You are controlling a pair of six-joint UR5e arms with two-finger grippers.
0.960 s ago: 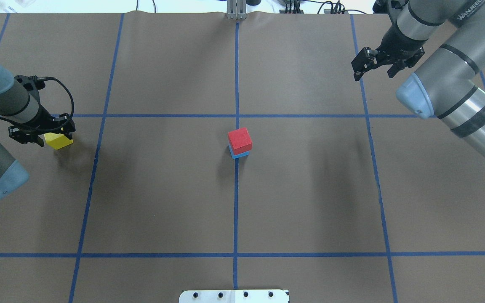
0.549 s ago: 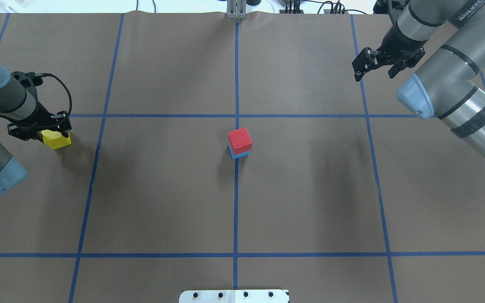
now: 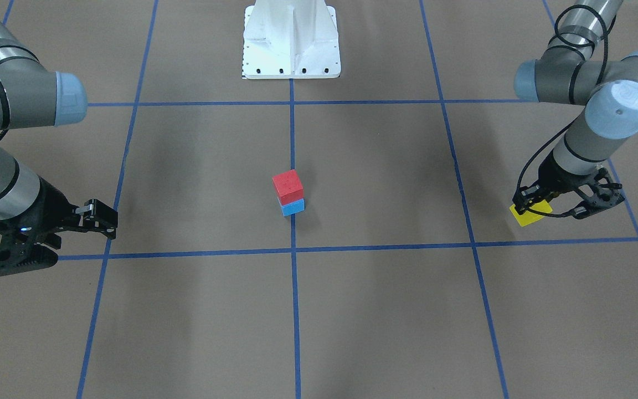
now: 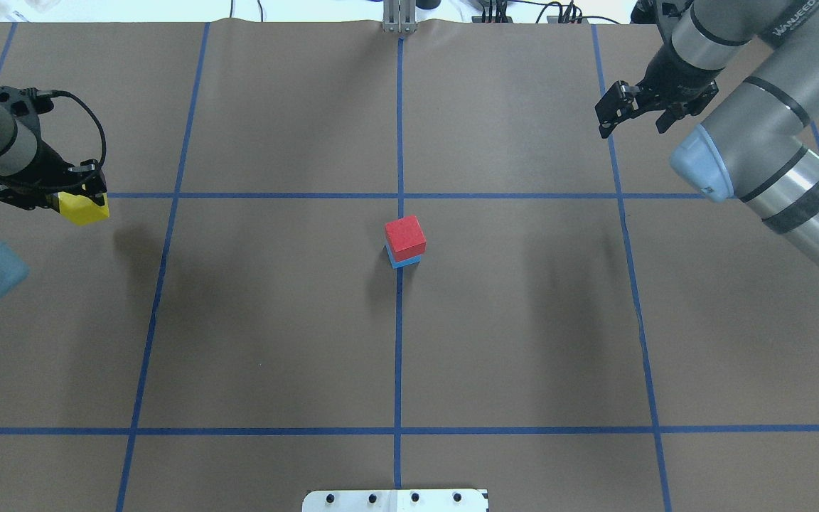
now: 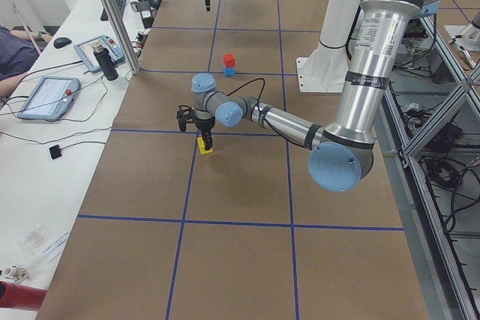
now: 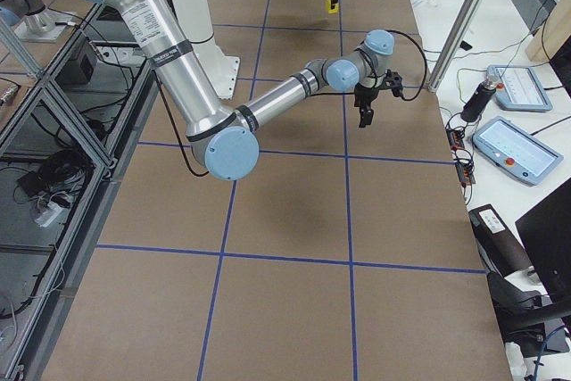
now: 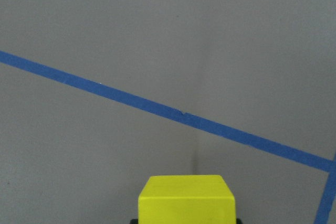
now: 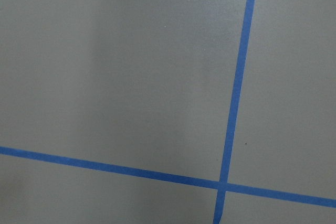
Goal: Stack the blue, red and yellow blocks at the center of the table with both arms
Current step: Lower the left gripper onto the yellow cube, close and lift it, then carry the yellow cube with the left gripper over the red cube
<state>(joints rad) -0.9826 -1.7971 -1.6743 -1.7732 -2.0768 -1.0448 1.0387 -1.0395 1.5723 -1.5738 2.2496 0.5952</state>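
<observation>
Overhead exterior — downturned left gripper [image 4: 79,198] grips yellow block [image 4: 86,212].

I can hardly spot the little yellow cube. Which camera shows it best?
The left wrist-mounted view: the yellow block is large and sharp, though its bottom is cut off. Overhead and front-facing views show it small in the left gripper; the side views, a speck; the right wrist view, nothing.
</observation>
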